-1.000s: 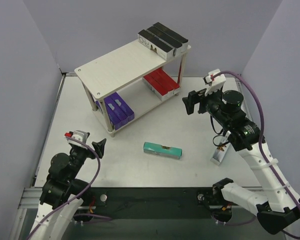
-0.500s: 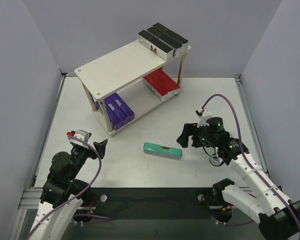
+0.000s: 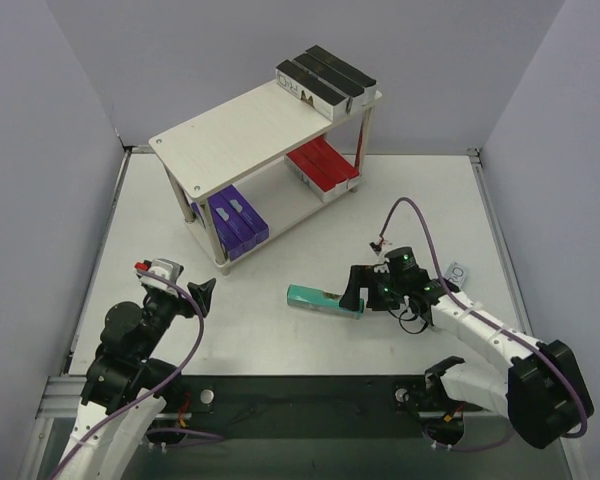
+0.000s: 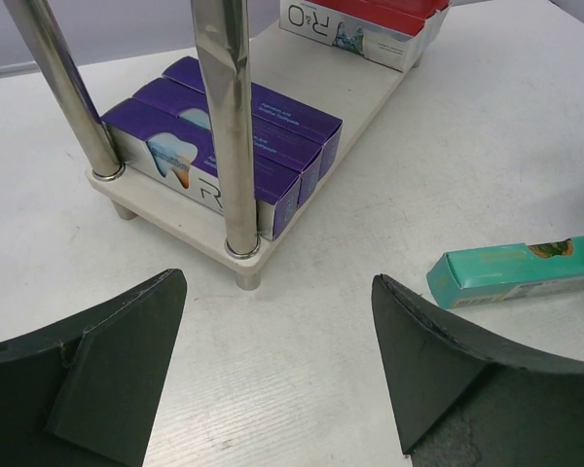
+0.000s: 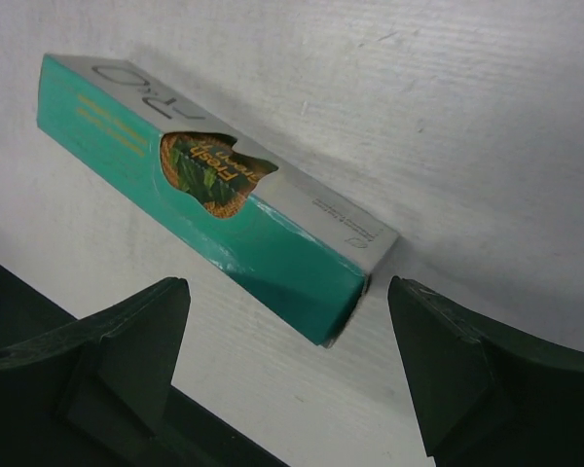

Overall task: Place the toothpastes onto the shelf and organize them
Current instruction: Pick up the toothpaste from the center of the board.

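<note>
Moved: right gripper [image 3: 352,292] has swung from up beside the shelf [image 3: 230,135] down to the table [image 3: 280,350], and now sits at the right end of the teal toothpaste carton [image 3: 318,297]. The left gripper [image 3: 195,292] and the carton have not shifted.
Top view, shelf: black cartons [image 3: 325,78] are on the far end of the top board. Red cartons [image 3: 322,165] and purple cartons [image 3: 238,218] are on the lower board, at opposite ends.
Top view, teal carton: it lies flat on the table in front of the shelf, well apart from it. It looks like one of two cartons not yet shelved.
Left wrist, jaws: the left gripper [image 4: 273,360] is spread wide with nothing between the fingers, hovering well above the table.
Left wrist, scene: the purple cartons [image 4: 234,136] are packed side by side behind a rod leg [image 4: 229,126]. The teal carton [image 4: 516,272] is off to the right.
Right wrist, jaws: the right gripper [image 5: 282,360] is wide apart and empty, with no contact yet.
Right wrist, teal carton: the teal carton [image 5: 204,185] lies diagonally, its near end roughly between the fingers but just ahead of them.
Handling: probably light, thin glossy card, so it is slick, stiff along its length and likely to dent if squeezed hard.
Grip spot: across the narrow width, on the long side faces and in from the end flap toward the middle, so it doesn't droop or pivot.
Risk: the carton sits skewed to the jaws, so it could twist or slide on closing.
</note>
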Robot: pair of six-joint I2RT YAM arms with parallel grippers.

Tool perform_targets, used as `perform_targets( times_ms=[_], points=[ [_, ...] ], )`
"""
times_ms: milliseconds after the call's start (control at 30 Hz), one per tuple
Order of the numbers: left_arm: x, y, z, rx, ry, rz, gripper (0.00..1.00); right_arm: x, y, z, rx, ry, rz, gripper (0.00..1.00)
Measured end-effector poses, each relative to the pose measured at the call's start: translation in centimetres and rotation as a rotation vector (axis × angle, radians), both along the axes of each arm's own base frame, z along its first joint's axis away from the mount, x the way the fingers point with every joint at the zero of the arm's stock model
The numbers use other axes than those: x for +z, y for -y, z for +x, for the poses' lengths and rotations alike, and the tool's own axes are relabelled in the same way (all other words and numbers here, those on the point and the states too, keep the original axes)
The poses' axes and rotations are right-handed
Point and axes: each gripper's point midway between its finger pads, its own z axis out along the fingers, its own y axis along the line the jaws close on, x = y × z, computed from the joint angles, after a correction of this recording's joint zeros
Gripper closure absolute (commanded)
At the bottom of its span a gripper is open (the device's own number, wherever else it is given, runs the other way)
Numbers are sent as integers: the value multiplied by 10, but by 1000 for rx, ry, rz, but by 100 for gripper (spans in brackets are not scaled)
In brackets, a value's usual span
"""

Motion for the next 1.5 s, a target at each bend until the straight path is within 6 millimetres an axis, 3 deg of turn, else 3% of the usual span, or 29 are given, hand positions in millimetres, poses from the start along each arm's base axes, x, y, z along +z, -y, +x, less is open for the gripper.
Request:
perform_targets(
  times_ms=[167, 533, 800, 1067, 1267, 1367, 1500],
  points=[
    [-2, 1, 1, -1, -11, 4, 12, -10, -29, -20, 125, -22, 0, 14],
    [-5, 3, 2, -9, -24, 8, 12, -1, -84, -84, 451, 42, 19, 18],
    [-5, 3, 2, -13, -24, 8, 12, 15, -70, -70, 410, 314, -56, 18],
    [-5, 3, 2, -13, -25, 8, 12, -14, -60, -57, 440, 416, -269, 20],
    [-7, 3, 3, -13, -33, 11, 12, -42, -69, -49, 489, 438, -359, 31],
    [-8, 3, 3, -13, -36, 12, 12, -44, -82, -42, 493, 471, -338, 39],
    [-8, 3, 3, -13, -36, 12, 12, -43, -93, -41, 505, 498, -315, 57]
  ],
)
